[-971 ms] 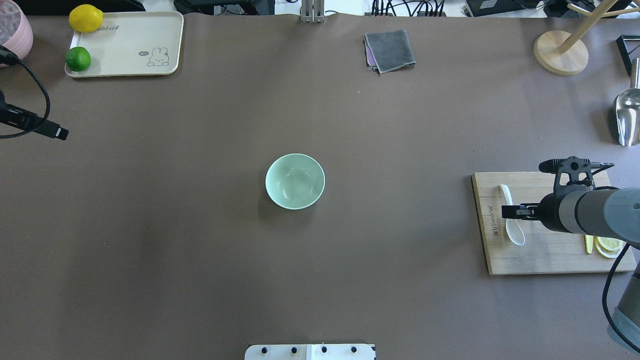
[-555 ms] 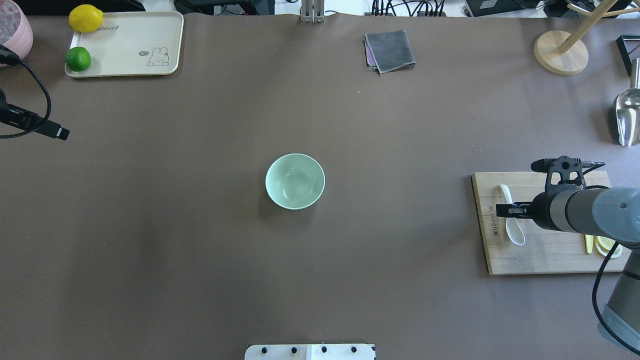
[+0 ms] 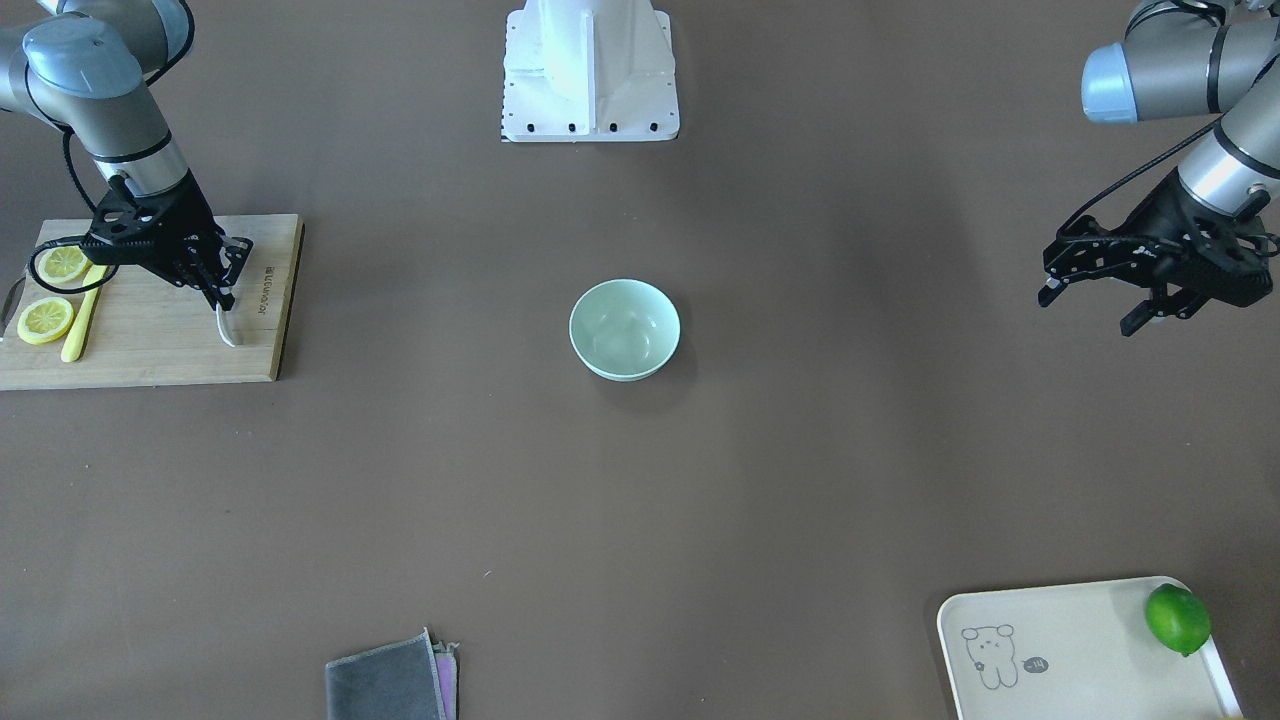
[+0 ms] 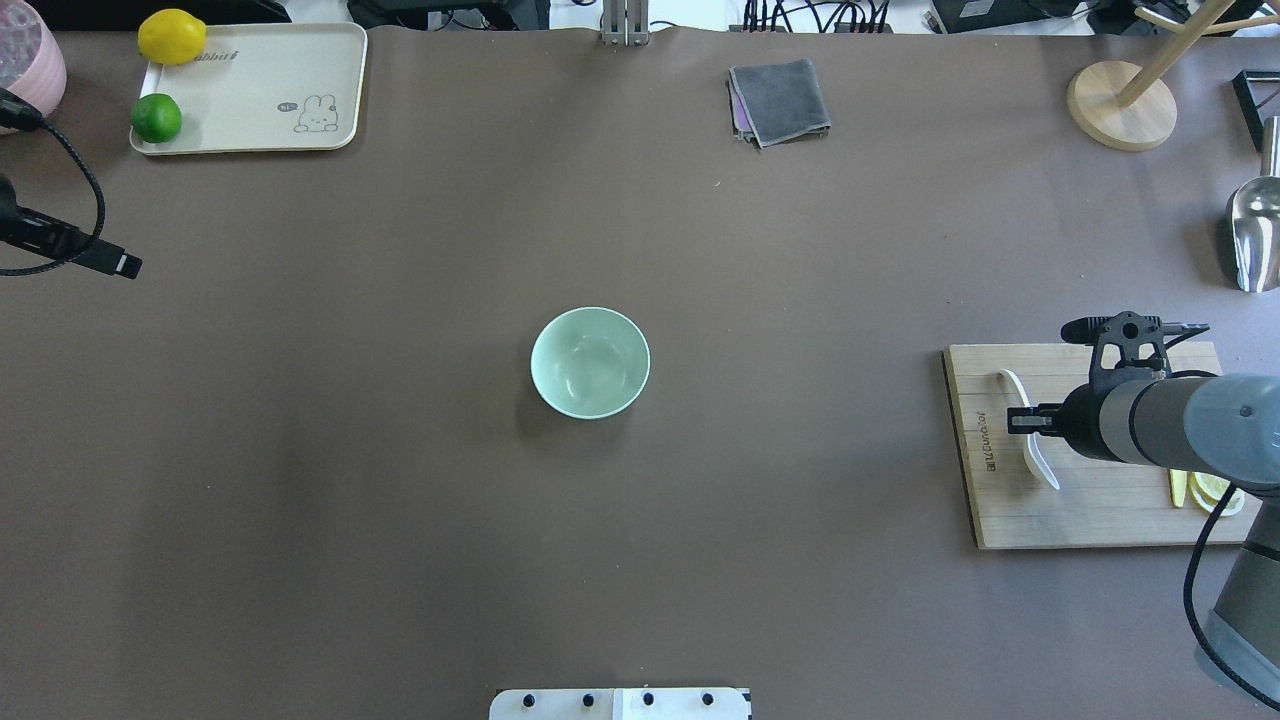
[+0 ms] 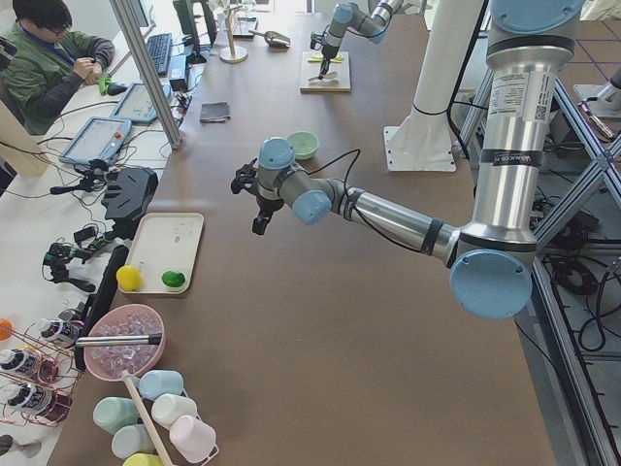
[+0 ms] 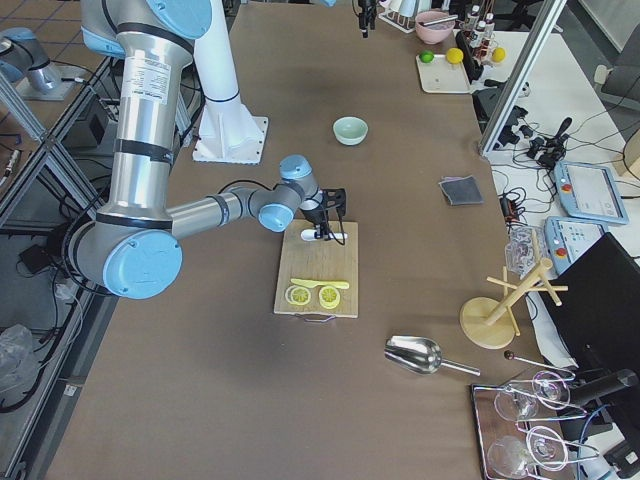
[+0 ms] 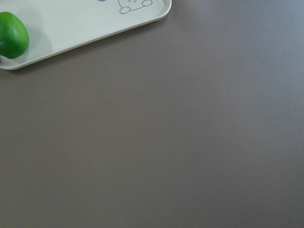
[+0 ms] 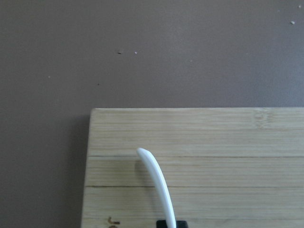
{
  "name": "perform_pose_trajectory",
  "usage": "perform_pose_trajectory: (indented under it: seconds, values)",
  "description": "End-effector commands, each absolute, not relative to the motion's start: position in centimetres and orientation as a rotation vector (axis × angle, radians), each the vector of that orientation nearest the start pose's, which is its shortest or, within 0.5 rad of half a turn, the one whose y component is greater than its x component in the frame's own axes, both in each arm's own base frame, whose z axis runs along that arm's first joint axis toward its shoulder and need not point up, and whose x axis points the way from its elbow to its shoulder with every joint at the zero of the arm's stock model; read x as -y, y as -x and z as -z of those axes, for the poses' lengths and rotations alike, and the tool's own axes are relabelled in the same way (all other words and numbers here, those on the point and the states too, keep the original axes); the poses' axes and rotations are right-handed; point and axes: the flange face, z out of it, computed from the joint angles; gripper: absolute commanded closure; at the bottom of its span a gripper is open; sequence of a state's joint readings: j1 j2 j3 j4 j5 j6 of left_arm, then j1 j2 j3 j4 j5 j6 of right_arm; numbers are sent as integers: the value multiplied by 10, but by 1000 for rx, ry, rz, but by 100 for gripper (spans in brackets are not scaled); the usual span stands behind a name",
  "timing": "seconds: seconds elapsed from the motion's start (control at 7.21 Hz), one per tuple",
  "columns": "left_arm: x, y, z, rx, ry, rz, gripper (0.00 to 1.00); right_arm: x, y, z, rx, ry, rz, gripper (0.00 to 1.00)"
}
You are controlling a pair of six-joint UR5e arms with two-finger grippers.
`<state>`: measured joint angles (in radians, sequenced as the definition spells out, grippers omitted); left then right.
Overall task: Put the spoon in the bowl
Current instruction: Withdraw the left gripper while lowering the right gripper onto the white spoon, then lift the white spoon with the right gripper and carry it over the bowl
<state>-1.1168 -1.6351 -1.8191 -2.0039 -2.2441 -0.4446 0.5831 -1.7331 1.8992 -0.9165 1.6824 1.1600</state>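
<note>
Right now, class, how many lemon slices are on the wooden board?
2. Both lie on the wooden board beside the yellow knife: one lemon slice nearer the robot, a second lemon slice just past it. None seem hidden.

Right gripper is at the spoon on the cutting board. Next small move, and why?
Probably a short straight lift. The right gripper looks shut on the spoon, whose scoop end seems to touch the cutting board. The bowl sits empty, apart at the table's middle, so the spoon should clear the board before any carry.
</note>
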Motion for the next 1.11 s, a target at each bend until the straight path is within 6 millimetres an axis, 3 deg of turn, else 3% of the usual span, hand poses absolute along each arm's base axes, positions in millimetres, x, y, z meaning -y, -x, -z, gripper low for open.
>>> perform_pose_trajectory:
  seconds: [0.0,0.14,0.28,0.42,0.69,0.97]
  values:
    - [505,-167,-456,-890,-368,-260,1,358,320,-485,815,-311,-131,100]
    - [504,-168,-454,-896,-359,-238,1,366,333,-454,854,-305,-174,100]
    - [504,-168,-452,-900,-361,-232,1,384,362,-413,854,-263,-250,100]
    - [504,-168,-454,-901,-363,-232,1,397,398,-361,842,-226,-299,100]
    - [506,-169,-458,-899,-359,-233,1,391,472,-261,828,-201,-416,100]
    - [505,-169,-457,-900,-360,-232,1,412,534,-172,839,-176,-550,100]
